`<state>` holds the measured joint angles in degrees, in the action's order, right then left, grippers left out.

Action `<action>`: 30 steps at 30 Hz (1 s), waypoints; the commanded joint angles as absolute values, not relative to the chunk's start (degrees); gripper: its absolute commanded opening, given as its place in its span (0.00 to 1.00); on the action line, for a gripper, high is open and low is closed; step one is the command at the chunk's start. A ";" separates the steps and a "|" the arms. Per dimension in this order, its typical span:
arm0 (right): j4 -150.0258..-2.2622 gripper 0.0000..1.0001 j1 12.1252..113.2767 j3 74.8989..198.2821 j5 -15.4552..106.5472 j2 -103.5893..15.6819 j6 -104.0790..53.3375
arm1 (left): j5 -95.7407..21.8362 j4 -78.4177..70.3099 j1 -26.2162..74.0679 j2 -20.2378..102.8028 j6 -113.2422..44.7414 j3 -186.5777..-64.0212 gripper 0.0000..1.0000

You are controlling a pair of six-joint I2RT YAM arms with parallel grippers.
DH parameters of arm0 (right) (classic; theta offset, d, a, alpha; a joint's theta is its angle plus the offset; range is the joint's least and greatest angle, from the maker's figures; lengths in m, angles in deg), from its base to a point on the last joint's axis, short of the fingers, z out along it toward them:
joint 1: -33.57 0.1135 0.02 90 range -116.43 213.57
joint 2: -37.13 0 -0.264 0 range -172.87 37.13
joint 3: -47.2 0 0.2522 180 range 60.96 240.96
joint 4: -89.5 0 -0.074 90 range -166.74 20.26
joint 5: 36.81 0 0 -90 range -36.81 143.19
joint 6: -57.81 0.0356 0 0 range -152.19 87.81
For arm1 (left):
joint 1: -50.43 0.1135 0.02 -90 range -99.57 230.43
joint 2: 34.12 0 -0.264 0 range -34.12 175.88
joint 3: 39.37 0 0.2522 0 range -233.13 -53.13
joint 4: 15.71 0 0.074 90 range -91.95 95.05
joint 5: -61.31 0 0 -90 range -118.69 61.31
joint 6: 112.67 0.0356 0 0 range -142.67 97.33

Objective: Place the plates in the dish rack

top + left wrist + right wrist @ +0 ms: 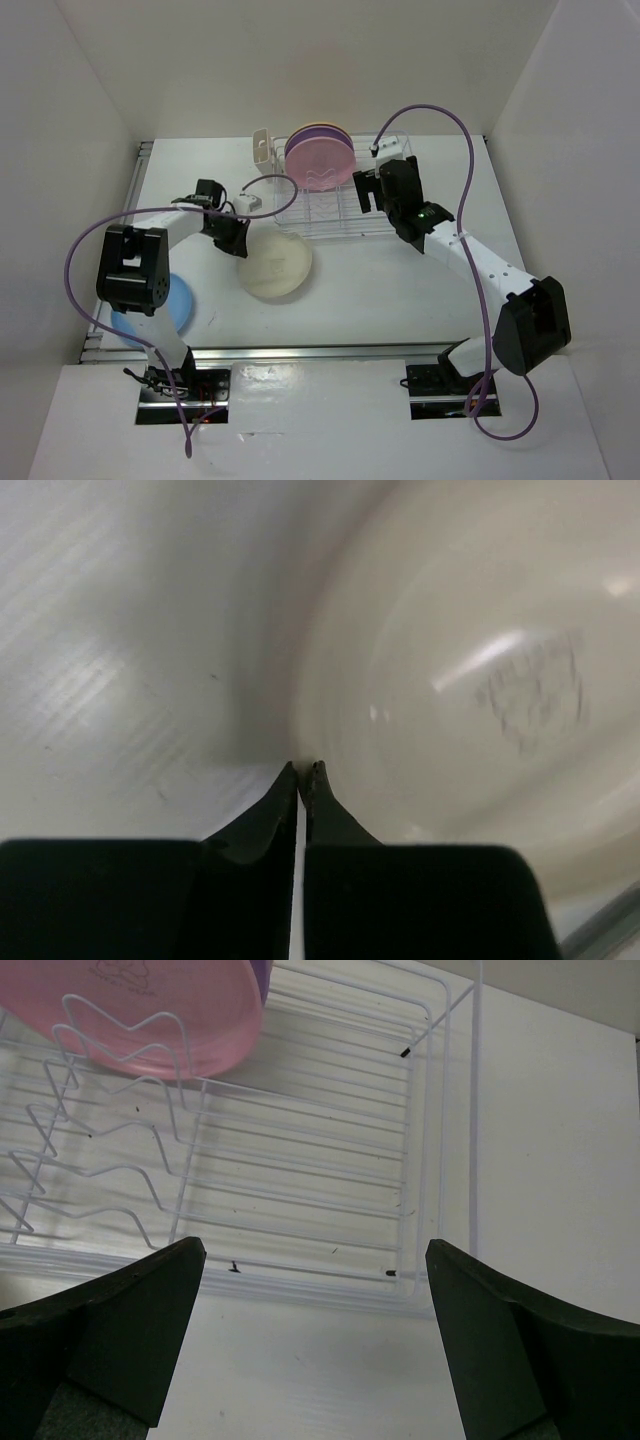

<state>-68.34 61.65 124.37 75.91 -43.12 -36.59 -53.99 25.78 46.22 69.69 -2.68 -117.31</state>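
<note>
The cream plate point(276, 266) lies on the table in front of the dish rack point(335, 218). My left gripper point(240, 244) is at its left rim. In the left wrist view the jaws point(305, 770) are pinched on the rim of the cream plate point(480, 680). The pink plate point(320, 163) stands in the rack, with the edges of the lavender plate point(292, 146) and the orange plate point(322, 126) behind it. The sky blue plate point(181, 301) lies at near left, partly under the left arm. My right gripper point(368, 190) is open and empty over the rack's right end point(300, 1160); the right wrist view shows the pink plate point(150, 1010).
A white cutlery cup point(264, 148) stands at the rack's left end. White walls close in the table on the left, back and right. Purple cables loop over both arms. The rack's front prongs point(110, 1170) are bare.
</note>
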 commanded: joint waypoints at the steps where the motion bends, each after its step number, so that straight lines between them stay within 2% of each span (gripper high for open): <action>1: -72.17 1.00 61.26 124.50 76.92 -42.77 -37.02 | -46.81 25.21 45.68 72.05 -1.23 -117.81 0.00; 13: -72.78 1.00 61.26 123.27 76.92 -42.24 -37.02 | -40.83 21.17 45.68 65.64 0.62 -116.16 0.00; 18: -73.31 1.00 61.26 123.27 76.92 -42.24 -37.02 | -30.65 16.60 47.08 61.95 1.15 -113.16 0.00; 22: -73.31 1.00 61.26 123.27 76.92 -42.24 -37.02 | -27.82 14.75 48.32 58.61 2.98 -111.94 0.00; 30: -73.31 1.00 61.26 123.27 75.87 -42.24 -36.49 | -27.90 10.18 48.93 46.48 8.00 -110.08 0.00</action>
